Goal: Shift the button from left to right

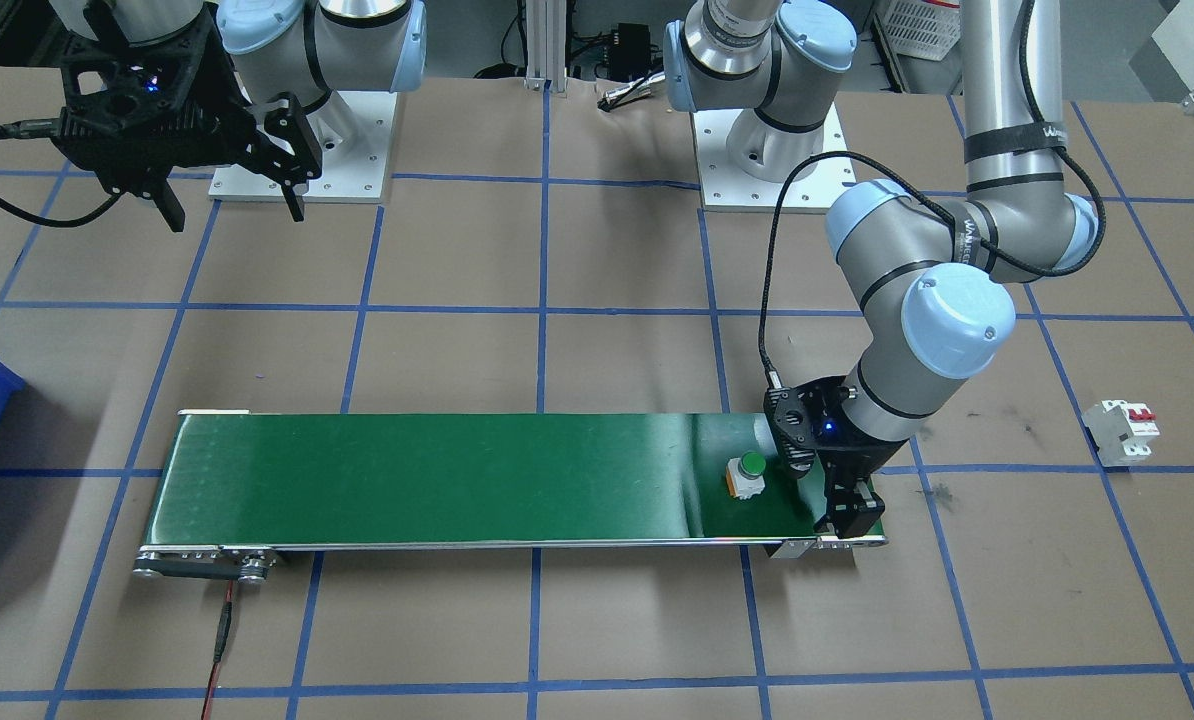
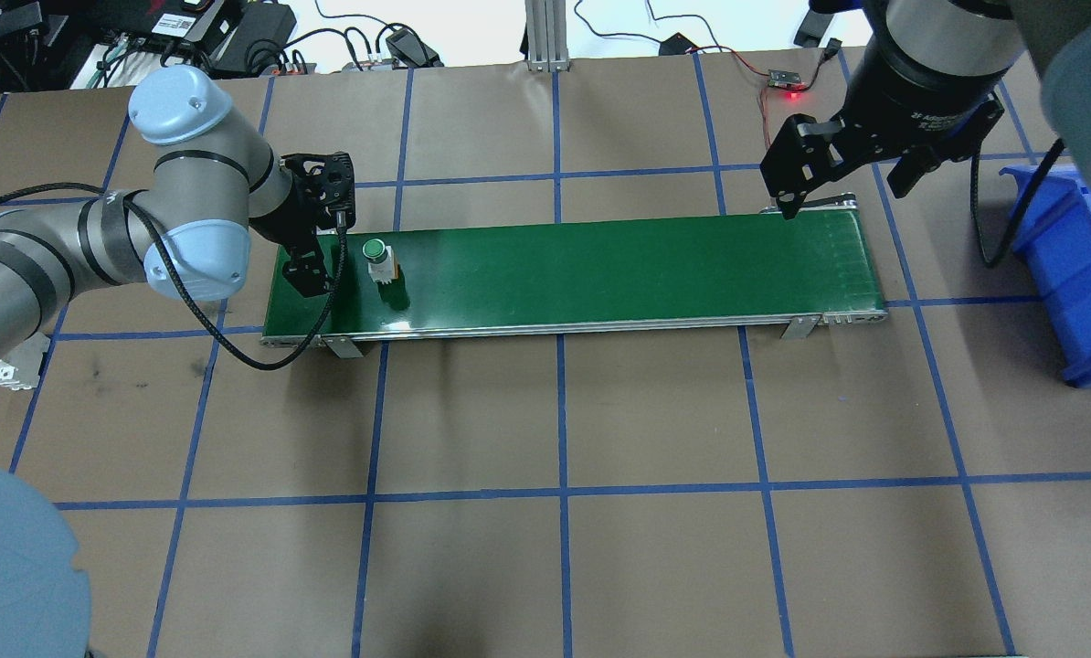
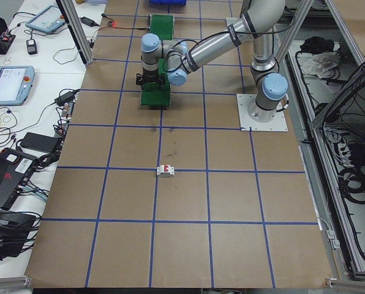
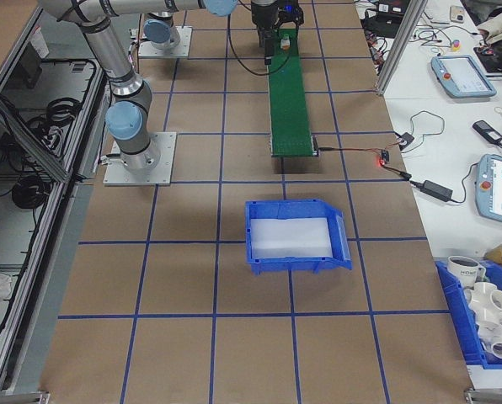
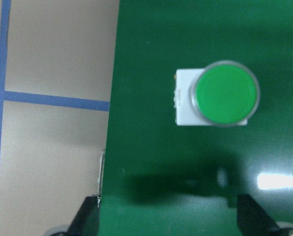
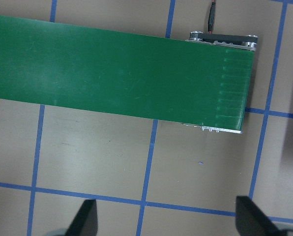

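The brown, blue-gridded table (image 2: 555, 411) carried a long green conveyor belt (image 2: 600, 274) lying across its far half. A blue bin (image 2: 1080, 274) stood at the table's right edge, just beyond the belt's right end. The left gripper (image 2: 312, 251) hung low over the belt's left end, its fingers (image 5: 85, 219) spread wide and holding nothing; the right gripper (image 2: 852, 178) hovered high above the belt's right end, likewise spread wide and empty. A white circuit breaker with red levers (image 1: 1120, 430) lay on the table near its left edge, well apart from the belt. The button (image 2: 378, 260) stood upright on the belt near its left end, green cap up, just beside the left gripper and not touched by it.
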You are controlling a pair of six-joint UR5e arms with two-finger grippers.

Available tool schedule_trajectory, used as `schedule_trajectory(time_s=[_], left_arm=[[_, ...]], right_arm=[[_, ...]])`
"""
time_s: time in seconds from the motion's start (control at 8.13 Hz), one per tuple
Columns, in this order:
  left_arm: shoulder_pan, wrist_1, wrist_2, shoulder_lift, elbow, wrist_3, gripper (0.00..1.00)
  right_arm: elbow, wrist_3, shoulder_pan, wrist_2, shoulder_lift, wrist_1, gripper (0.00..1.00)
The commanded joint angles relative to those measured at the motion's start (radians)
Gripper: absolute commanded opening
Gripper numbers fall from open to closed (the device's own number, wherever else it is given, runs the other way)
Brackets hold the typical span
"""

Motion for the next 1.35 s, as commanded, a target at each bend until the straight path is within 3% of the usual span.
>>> schedule_trajectory(time_s=[0.0,0.25,0.61,0.74,1.23], left_arm=[[0.0,0.003,-0.002,0.003,0.002,-0.012,1.0],[0.0,-0.004,-0.002,0.033,0.011,-0.131,1.0],[0.003,-0.014,0.001,0.066,0.011,-0.562,1.0],[0.008,-0.014,0.002,0.085,0.002,-0.707,1.0],[0.011,-0.014,0.011,0.159,0.0,-1.387,1.0]], right_arm=[[-0.002,-0.002,0.001,0.013,-0.001,0.0,1.0],[-0.002,0.003,-0.002,0.015,0.001,-0.014,1.0],[-0.005,-0.008,-0.004,0.023,0.002,-0.02,1.0],[-0.003,-0.01,-0.004,0.087,0.007,-0.051,1.0],[-0.006,-0.08,-0.048,0.086,0.031,-0.057,1.0]])
